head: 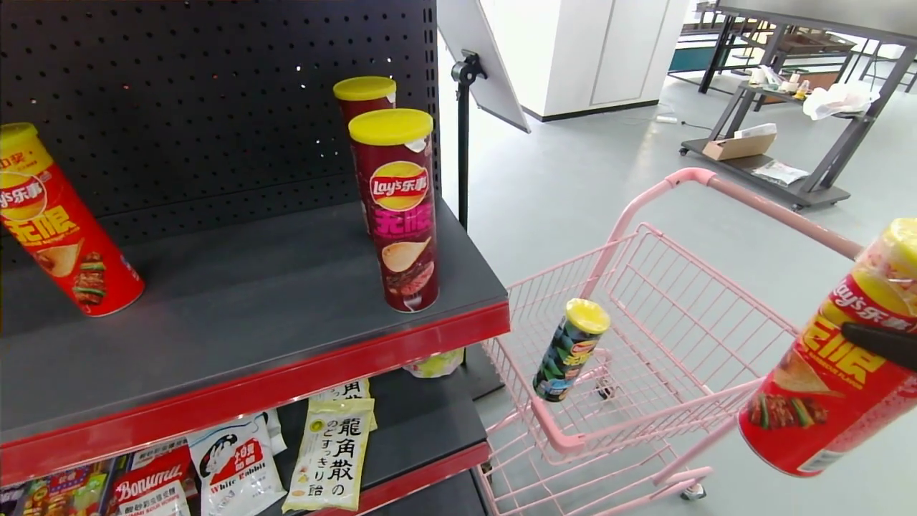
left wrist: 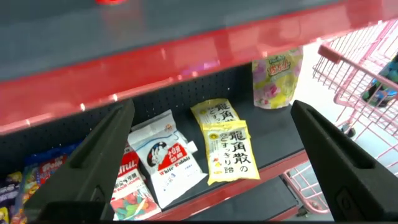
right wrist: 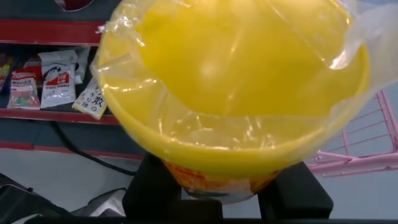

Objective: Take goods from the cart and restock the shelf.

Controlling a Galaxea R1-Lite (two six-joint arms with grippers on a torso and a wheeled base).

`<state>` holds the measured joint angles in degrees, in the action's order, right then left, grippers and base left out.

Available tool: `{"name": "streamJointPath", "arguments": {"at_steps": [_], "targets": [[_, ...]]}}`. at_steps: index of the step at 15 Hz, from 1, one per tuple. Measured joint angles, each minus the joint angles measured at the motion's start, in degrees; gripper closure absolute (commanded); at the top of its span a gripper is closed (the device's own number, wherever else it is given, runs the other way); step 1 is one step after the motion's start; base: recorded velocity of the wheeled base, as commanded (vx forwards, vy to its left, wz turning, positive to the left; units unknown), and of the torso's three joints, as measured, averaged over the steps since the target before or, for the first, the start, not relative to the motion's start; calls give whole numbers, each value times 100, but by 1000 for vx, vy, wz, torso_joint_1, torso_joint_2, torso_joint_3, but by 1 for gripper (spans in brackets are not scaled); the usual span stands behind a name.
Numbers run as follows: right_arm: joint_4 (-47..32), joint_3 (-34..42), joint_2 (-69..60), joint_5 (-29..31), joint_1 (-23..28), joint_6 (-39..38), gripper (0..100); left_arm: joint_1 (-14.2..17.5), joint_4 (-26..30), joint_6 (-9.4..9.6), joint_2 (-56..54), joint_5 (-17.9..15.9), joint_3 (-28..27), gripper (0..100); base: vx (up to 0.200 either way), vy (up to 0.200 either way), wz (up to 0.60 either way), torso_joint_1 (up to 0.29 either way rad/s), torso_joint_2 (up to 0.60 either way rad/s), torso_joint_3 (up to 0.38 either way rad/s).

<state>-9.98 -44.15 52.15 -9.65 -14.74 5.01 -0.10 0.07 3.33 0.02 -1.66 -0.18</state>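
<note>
My right gripper [right wrist: 227, 194] is shut on a red chips can with a yellow lid [right wrist: 236, 81]. In the head view that can [head: 834, 373] hangs tilted to the right of the pink cart [head: 716, 183], with one black finger [head: 880, 342] across it. A dark can with a yellow lid [head: 571, 350] leans inside the cart. On the upper shelf [head: 236, 287] stand two maroon cans [head: 398, 208], one behind the other, and a red can [head: 61, 229] at the left. My left gripper [left wrist: 211, 165] is open, facing the lower shelf with nothing between its fingers.
Snack bags [head: 326, 451] lie on the lower shelf [head: 423, 423] under the red front edge [head: 286, 380]. A black pegboard [head: 215, 93] backs the upper shelf. A stand with a white board [head: 473, 72] is behind the shelf's right end. Open grey floor lies beyond the cart.
</note>
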Motion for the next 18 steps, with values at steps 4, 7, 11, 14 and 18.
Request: {"name": "streamJointPath", "arguments": {"at_steps": [4, 7, 11, 14, 18], "targets": [[132, 20, 232, 2, -35, 179, 100, 0, 2, -189, 0, 2, 0, 0, 0, 0, 0, 74, -212, -112], [132, 55, 316, 0, -35, 256, 100, 0, 4, -333, 0, 16, 2, 0, 0, 0, 0, 0, 0, 0], [134, 144, 369, 6, -78, 306, 100, 0, 4, -323, 0, 16, 2, 0, -100, 0, 0, 4, 2, 0], [137, 151, 413, 13, -102, 317, 100, 0, 2, -315, 0, 16, 2, 0, -200, 0, 0, 9, 2, -5], [134, 210, 438, 9, -113, 341, 100, 2, -2, -322, 0, 16, 0, 0, 0, 0, 0, 0, 0, 0]]}}
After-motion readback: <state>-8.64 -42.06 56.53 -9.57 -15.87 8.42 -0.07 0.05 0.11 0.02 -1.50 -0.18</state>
